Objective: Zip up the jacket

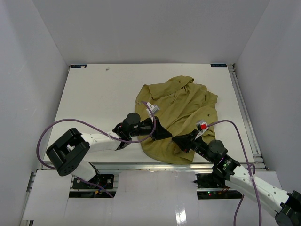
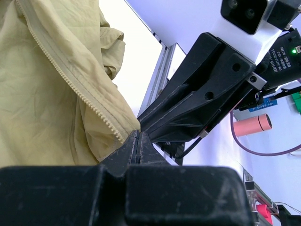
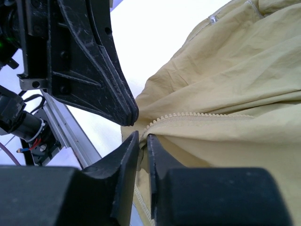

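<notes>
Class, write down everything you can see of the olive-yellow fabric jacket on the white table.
The olive-yellow fabric jacket is thin and creased, lying crumpled on the white table, collar at the far end, hem toward the arms. Its front is unzipped: a matching toothed zipper runs along an open edge. At the near hem the left gripper is shut on the zipper's lower end, and the right gripper pinches the fabric edge beside it.
</notes>
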`<state>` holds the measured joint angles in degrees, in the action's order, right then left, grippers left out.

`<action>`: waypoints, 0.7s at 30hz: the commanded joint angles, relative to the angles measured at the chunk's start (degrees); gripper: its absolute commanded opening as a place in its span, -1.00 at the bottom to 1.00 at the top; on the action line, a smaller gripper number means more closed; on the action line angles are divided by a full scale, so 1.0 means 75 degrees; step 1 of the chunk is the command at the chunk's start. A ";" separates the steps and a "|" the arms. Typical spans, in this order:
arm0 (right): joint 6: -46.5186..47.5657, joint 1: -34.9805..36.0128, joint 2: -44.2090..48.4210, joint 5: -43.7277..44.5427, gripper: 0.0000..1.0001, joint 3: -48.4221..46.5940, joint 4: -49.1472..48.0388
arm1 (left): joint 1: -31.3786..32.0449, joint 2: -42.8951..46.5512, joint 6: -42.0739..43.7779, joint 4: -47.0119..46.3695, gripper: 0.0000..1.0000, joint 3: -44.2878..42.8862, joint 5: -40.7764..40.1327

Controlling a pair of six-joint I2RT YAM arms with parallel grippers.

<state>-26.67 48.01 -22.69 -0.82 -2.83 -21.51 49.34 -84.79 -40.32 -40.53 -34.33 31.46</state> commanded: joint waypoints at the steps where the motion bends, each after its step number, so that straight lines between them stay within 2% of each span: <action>1: 0.0087 -0.0003 -0.0051 0.0039 -0.80 -0.0021 -0.0026 | -0.0016 0.0176 -0.0035 -0.0116 -1.00 -0.0055 0.0156; 4: 0.0119 -0.0013 -0.0058 0.0006 -0.84 -0.0055 -0.0026 | -0.0027 0.0236 -0.0017 -0.0073 -1.00 -0.0053 0.0143; 6: 0.0175 -0.0014 0.0019 -0.0037 -0.85 -0.0086 -0.0032 | -0.0022 0.0320 0.0033 0.0078 -0.93 -0.0064 0.0029; 8: 0.0261 -0.0003 0.0162 -0.0066 -0.85 -0.0137 -0.0026 | -0.0039 0.0588 0.0181 0.0528 -0.80 -0.0109 -0.0113; 9: 0.0293 -0.0013 0.0236 -0.0077 -0.85 -0.0148 -0.0026 | -0.0060 0.0695 0.0225 0.0671 -0.63 -0.0151 -0.0187; 10: 0.0338 -0.0006 0.0399 -0.0078 -0.85 -0.0174 -0.0026 | -0.0087 0.0792 0.0279 0.0916 -0.56 -0.0165 -0.0359; 15: 0.0512 -0.0012 0.1045 -0.0055 -0.85 -0.0294 -0.0012 | -0.0185 0.1592 0.0588 0.1630 -0.25 -0.0132 -0.0891; 21: 0.0843 -0.0003 0.1033 -0.0152 -0.85 -0.0594 -0.0014 | -0.0336 0.1935 0.0677 0.2118 0.11 -0.0130 -0.1049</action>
<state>-23.34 48.01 -15.04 -1.01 -3.67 -19.53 47.73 -71.73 -36.62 -28.52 -34.33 25.09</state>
